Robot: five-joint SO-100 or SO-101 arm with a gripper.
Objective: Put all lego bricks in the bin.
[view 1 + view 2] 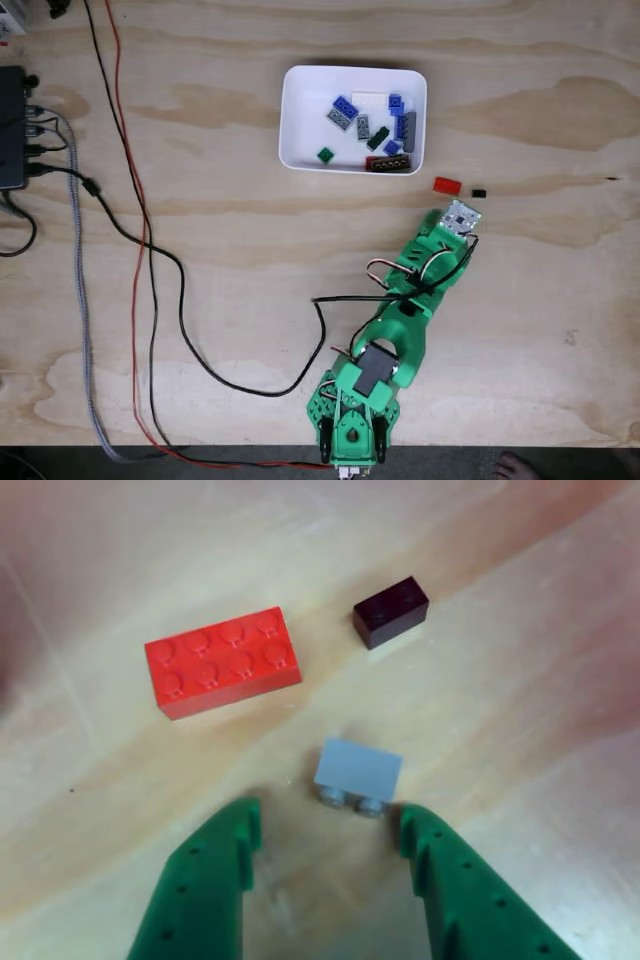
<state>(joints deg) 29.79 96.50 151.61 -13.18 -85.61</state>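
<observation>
The white bin (300, 150) sits at the top middle of the fixed view and holds several lego bricks (345, 110) in blue, grey, green, white and black. Three more bricks lie on the wood outside it. A red brick (446, 185) (222, 660) and a small black brick (478, 192) (390, 610) rest to the right of the bin's lower corner. In the other view a small grey brick (358, 765) lies on its side just ahead of my gripper (328, 818) (455, 207). The gripper's green fingers (215, 870) stand open, with nothing between them.
The green arm's base (355, 420) stands at the table's near edge. Red and black cables (145, 250) run down the left side, and so does a braided one from a black box (12, 130). A person's toes (515, 465) show below the table edge.
</observation>
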